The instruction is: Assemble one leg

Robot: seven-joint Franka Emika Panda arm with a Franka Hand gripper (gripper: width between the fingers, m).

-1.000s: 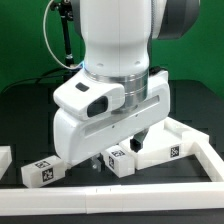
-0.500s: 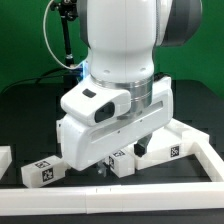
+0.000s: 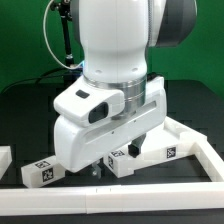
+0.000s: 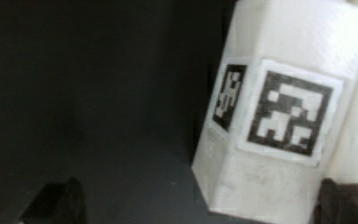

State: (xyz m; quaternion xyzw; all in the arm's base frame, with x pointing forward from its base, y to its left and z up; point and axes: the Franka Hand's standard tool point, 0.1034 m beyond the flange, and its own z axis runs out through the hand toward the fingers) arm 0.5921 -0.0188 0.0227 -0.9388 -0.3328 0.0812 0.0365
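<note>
A white square-section leg with black-and-white tags lies on the black table under my hand. My gripper hangs low over it and is open. In the wrist view the leg fills the space by one dark fingertip, while the other fingertip stands well apart from it; my gripper holds nothing. A second leg lies at the exterior view's left. A third tagged white piece lies just to the right.
A low white wall runs along the front and turns back at the exterior view's right. A white part's corner shows at the left edge. A dark stand rises behind.
My hand swayed slightly to the exterior view's right and came back, staying low over the leg. The legs have not moved.
</note>
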